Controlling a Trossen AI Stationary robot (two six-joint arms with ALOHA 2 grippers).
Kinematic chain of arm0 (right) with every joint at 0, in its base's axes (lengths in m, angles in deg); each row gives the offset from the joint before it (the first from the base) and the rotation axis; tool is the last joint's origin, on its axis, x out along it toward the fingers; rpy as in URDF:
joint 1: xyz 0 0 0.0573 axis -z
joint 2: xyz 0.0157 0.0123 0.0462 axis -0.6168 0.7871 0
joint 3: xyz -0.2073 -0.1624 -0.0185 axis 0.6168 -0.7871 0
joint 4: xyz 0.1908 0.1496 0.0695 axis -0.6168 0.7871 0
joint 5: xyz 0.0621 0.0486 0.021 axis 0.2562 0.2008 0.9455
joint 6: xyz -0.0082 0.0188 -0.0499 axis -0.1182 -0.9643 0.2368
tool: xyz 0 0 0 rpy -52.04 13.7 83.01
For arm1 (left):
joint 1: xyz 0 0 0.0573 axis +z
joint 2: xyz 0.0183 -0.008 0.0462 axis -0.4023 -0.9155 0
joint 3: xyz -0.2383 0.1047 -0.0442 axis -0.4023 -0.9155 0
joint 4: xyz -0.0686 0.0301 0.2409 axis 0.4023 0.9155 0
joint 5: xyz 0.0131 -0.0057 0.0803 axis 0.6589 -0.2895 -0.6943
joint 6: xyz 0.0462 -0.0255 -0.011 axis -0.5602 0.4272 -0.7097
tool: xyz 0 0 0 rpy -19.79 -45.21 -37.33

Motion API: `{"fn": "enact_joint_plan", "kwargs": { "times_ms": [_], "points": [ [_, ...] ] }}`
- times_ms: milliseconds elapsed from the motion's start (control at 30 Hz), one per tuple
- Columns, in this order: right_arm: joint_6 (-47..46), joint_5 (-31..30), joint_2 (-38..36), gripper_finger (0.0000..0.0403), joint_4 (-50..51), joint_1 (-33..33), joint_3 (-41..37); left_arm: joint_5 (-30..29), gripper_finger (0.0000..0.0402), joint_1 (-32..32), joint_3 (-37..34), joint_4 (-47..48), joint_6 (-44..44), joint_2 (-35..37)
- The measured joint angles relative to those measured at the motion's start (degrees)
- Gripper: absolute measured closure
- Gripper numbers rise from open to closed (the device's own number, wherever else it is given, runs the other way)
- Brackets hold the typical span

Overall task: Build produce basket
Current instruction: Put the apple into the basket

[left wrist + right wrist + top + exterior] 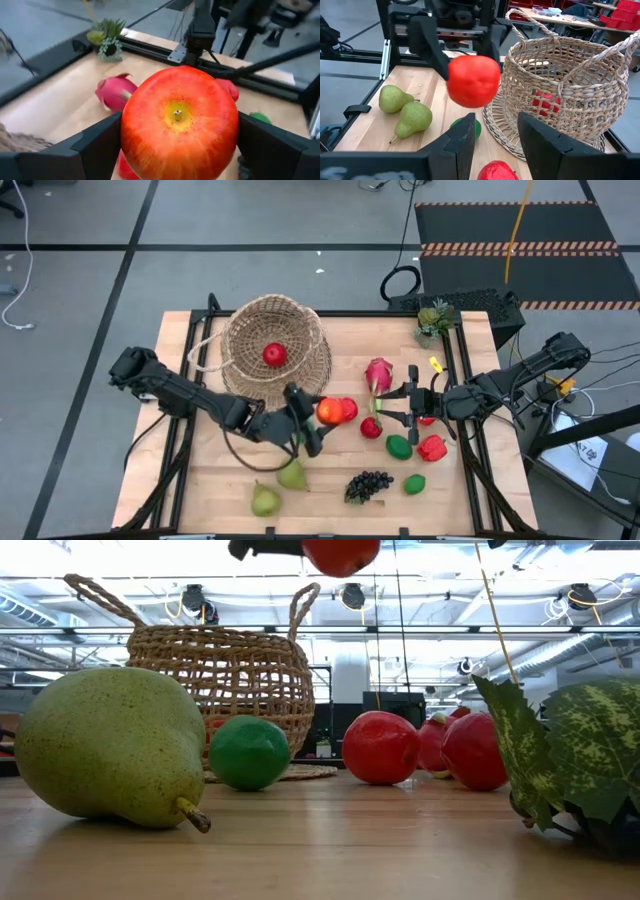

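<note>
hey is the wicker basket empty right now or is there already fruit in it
Not empty. The high view shows one red fruit lying inside the basket; the right wrist view shows red through its weave. Anything else inside cannot be told.

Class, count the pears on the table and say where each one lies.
2. One pear lies near the table's front edge; the other pear lies right beside it, nearer that edge than the left arm's jaws. Nothing suggests more, though the basket could hide some.
</note>
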Motion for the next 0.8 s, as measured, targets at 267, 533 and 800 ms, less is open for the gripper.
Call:
{"fn": "enact_joint_plan", "kwargs": {
  "times_ms": [267,533,800],
  "points": [
    [0.0,0.0,0.0,0.0259,0.0,0.0,0.0,7.9,0.0053,2.4,0.0,0.0,9.2,0.0],
    [0.0,0.0,0.0,0.0259,0.0,0.0,0.0,8.6,0.0053,2.4,0.0,0.0,9.1,0.0],
    [0.0,0.0,0.0,0.0259,0.0,0.0,0.0,8.6,0.0053,2.4,0.0,-0.1,6.4,0.0]
  ]
}}
